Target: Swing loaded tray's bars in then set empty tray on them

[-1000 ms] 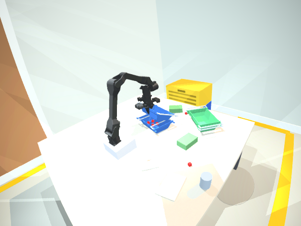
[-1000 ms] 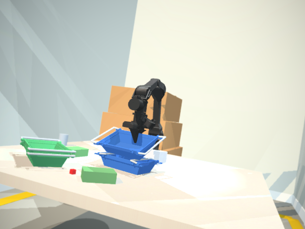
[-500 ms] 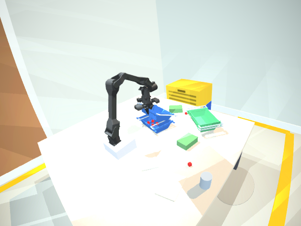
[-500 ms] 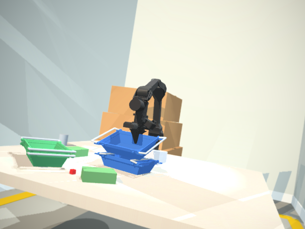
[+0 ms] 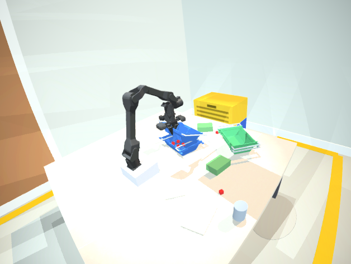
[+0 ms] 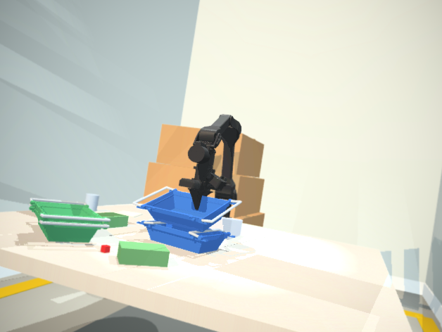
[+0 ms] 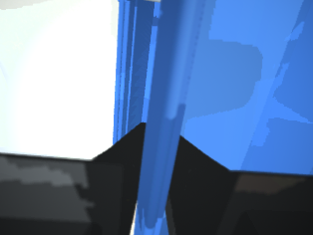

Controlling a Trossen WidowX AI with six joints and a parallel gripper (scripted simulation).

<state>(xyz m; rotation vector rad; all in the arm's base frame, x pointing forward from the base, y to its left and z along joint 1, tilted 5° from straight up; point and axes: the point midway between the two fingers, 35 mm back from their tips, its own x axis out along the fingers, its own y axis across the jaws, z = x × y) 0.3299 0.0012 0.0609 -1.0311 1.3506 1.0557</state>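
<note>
The loaded blue tray (image 5: pixel 183 152) (image 6: pixel 171 240) stands on the table, with several red blocks (image 5: pixel 178 141) inside. Its wire bars, one bar (image 5: pixel 184 145) (image 6: pixel 205 233) and the other bar (image 5: pixel 166 138) (image 6: pixel 153 223), lie in across the top near the ends. My gripper (image 5: pixel 172 132) (image 6: pixel 196 207) (image 7: pixel 153 130) is shut on a side wall of the empty blue tray (image 5: pixel 188 130) (image 6: pixel 173 213) (image 7: pixel 224 90). That tray is held just above the loaded one, about level, its own bars out. In the top view it looks shifted back, leaving blocks uncovered. Contact below is unclear.
Green trays (image 5: pixel 238 137) (image 6: pixel 67 231), seemingly nested, stand beside. Two green boxes (image 5: pixel 218 165) (image 5: pixel 204 127), loose red blocks (image 5: pixel 221 192) (image 5: pixel 217 132) and a grey cylinder (image 5: pixel 240 211) (image 6: pixel 91 202) are on the table. A yellow cabinet (image 5: pixel 221 107) stands at the back.
</note>
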